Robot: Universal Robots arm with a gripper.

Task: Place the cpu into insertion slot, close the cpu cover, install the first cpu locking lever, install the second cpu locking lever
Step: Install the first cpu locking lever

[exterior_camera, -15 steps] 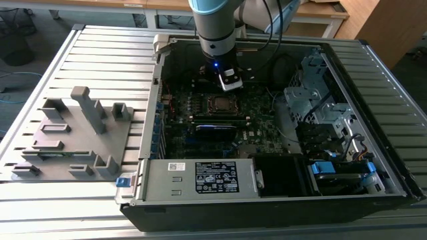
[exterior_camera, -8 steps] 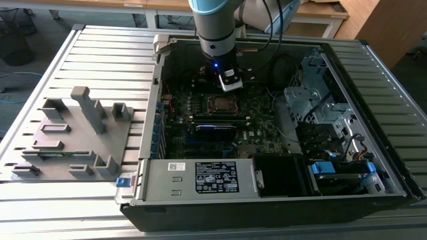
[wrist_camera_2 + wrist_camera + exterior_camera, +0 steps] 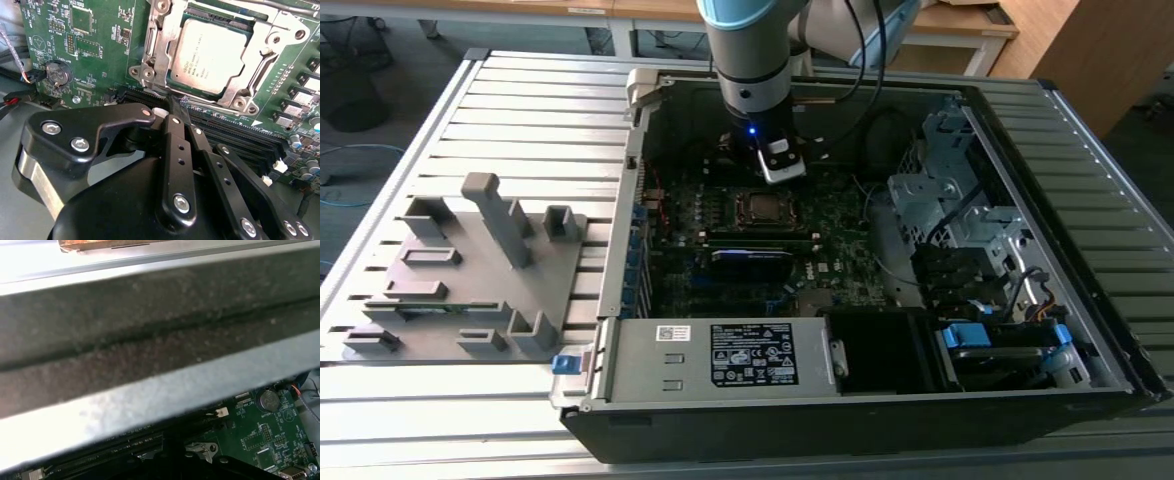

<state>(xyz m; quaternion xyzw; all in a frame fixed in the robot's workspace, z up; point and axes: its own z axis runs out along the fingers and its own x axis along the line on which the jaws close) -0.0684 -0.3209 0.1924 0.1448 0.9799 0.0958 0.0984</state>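
fingers [image 3: 175,135]: my 2 pressed together, holding nothing | cpu [image 3: 212,55]: seated in the insertion slot [image 3: 761,207], cpu cover [image 3: 159,60] framing it | relation: socket lies straight ahead of my tips, which reach the cover's near edge, over the memory slots [image 3: 235,135]

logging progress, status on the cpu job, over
Gripper shut, fingers by the cpu cover. Cpu seated under it. Nothing in the way.
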